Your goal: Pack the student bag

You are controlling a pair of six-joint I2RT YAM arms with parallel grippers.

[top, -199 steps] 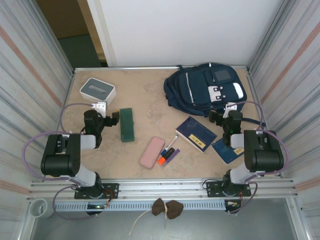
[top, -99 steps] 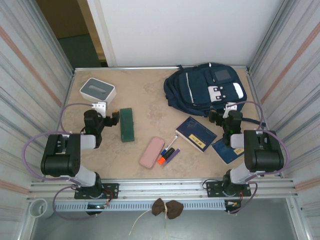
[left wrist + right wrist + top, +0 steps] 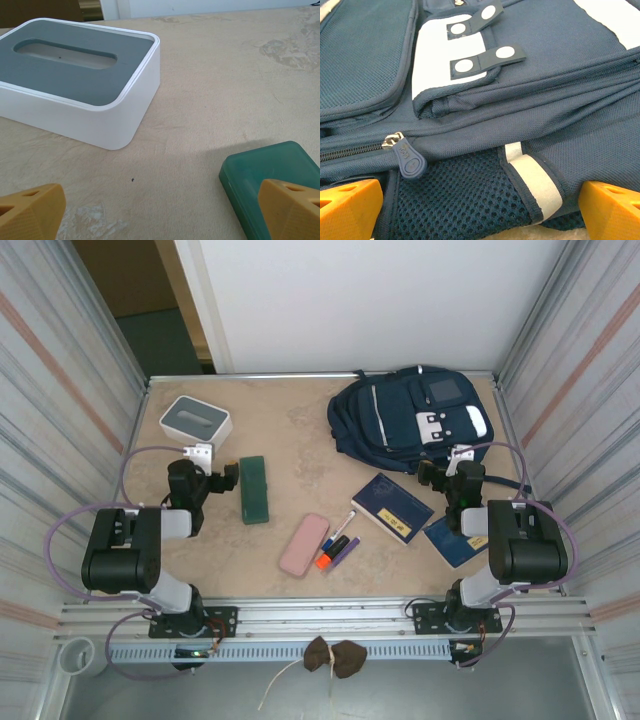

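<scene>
No change: left fingers, right fingers wide apart, empty.

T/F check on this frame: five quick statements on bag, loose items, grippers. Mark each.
1. The left gripper and right gripper are both open, holding nothing. True.
2. The green case is inside the student bag. False: it lies on the table by the left gripper.
3. The right gripper points at the student bag. True.
4. The pink case rests on the white-and-grey box. False: it lies on the table beside the markers, well apart from that box.
5. A blue notebook lies on the table, outside the student bag. True.
</scene>
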